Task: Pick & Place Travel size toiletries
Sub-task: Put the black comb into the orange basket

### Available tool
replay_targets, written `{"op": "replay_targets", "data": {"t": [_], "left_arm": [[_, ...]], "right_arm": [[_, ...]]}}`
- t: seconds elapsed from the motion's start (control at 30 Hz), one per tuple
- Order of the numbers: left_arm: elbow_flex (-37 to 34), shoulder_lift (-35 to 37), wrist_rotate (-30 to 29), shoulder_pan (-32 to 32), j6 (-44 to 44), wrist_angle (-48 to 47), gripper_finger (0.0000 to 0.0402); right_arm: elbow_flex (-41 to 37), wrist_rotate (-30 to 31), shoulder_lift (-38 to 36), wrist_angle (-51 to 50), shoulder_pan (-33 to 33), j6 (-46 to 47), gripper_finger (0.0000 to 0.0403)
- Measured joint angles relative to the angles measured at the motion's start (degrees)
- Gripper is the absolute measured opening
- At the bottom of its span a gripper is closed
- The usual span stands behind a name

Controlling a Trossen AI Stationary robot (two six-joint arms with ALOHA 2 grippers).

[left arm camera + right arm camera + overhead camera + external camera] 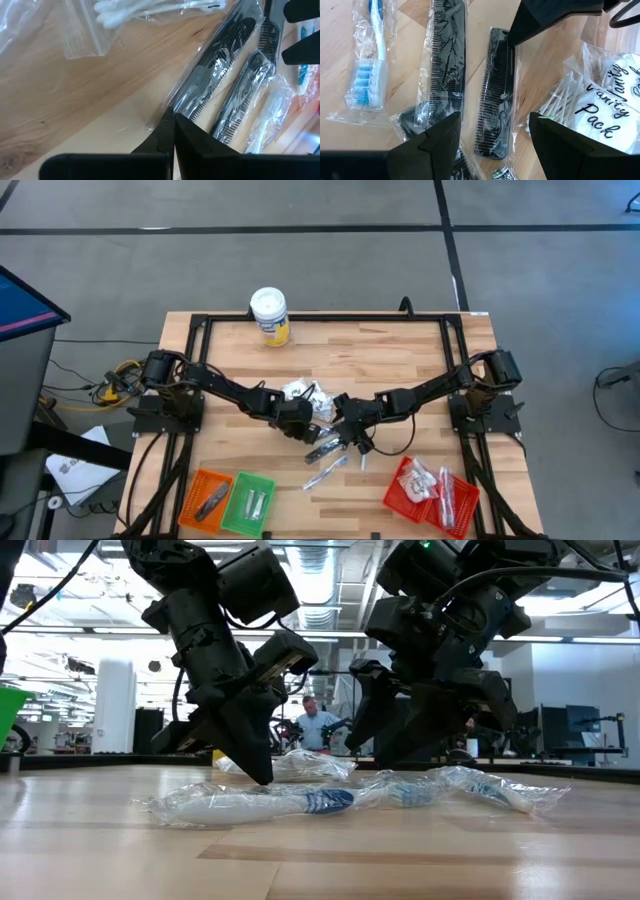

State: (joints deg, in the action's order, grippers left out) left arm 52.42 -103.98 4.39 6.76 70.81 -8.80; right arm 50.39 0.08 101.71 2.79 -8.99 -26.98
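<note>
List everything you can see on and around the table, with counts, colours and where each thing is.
Combs: at least two, black, clear-wrapped, table centre, under the grippers.
Toothbrushes: at least two, white and blue, clear-wrapped, beside the combs.
Vanity packs: a few, white with black script, bagged with cotton swabs, table centre.
Canister: one, yellow, white lid, far edge.
Orange basket: one, near edge left, items inside.
Green basket: one, beside the orange one, items inside.
Red baskets: two, near edge right, wrapped items inside.
Person: one, background room.
Left gripper: shut, tip at a comb's wrapper.
Right gripper: open, above a comb.
</note>
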Motion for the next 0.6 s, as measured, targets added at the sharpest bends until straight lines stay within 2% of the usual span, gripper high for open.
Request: {"op": "replay_targets", "data": {"t": [0.13, 0.37, 0.6], "left_arm": [[-0.02, 0.0, 0.37, -0.13, 0.35, 0.23, 0.0], [-0.24, 2.58, -5.55, 0.92, -3.1, 3.4, 0.0], [-0.17, 3.17, -5.96, 0.92, -4.86, 4.43, 0.0]], "right_arm": [[0.0, 0.0, 0.0, -0.01, 0.0, 0.0, 0.0228], [0.0, 0.0, 0.0, -0.07, 0.0, 0.0, 0.0228], [0.0, 0.0, 0.0, 0.01, 0.0, 0.0, 0.0228]]}}
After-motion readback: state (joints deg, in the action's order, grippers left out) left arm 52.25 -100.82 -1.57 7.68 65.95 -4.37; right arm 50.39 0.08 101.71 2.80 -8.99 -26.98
